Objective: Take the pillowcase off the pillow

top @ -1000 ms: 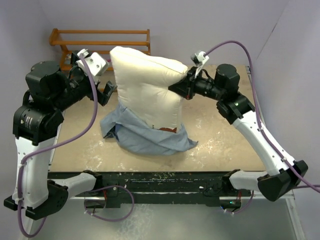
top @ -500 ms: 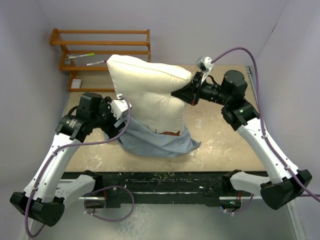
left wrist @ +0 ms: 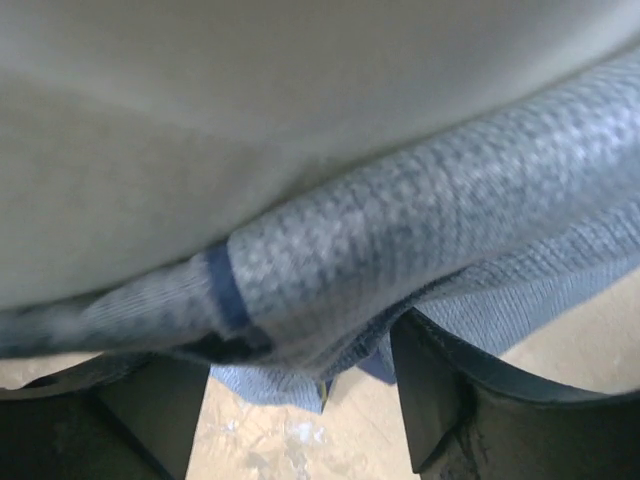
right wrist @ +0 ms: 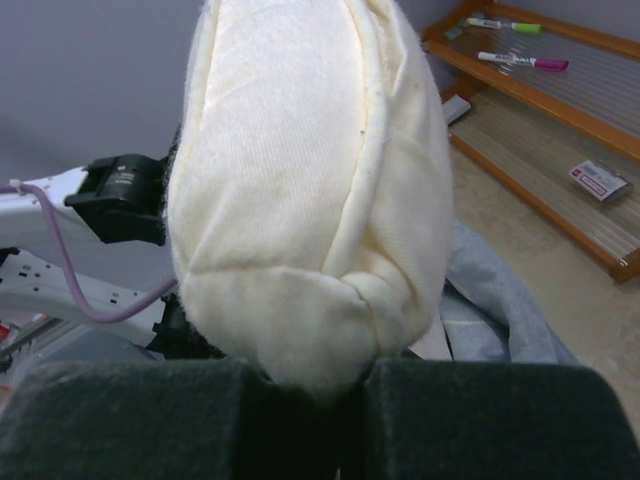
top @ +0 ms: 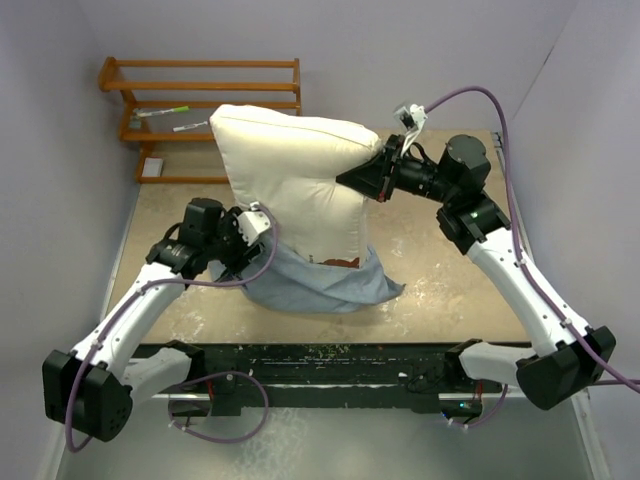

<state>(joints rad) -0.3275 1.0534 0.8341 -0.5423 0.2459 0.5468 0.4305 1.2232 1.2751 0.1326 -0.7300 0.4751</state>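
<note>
The cream-white pillow (top: 295, 175) stands upright in mid-table, its lower end still inside the blue pillowcase (top: 320, 285), which is bunched round its base. My right gripper (top: 362, 178) is shut on the pillow's right edge and holds it up; the pinched corner fills the right wrist view (right wrist: 310, 230). My left gripper (top: 252, 252) is open at the pillowcase's left rim. In the left wrist view the rolled blue hem (left wrist: 400, 240) lies between the spread fingers (left wrist: 440, 390), under the pillow (left wrist: 250, 110).
A wooden rack (top: 200, 100) with markers on its shelves stands on the table at the back left, also in the right wrist view (right wrist: 560, 130). The tan tabletop (top: 450, 270) is dusted with white marks. Walls close in on left and right.
My left arm swung down from beside the pillow's top left to the pillowcase's left rim at the base. The right gripper kept its hold; the pillow leaned slightly left.
</note>
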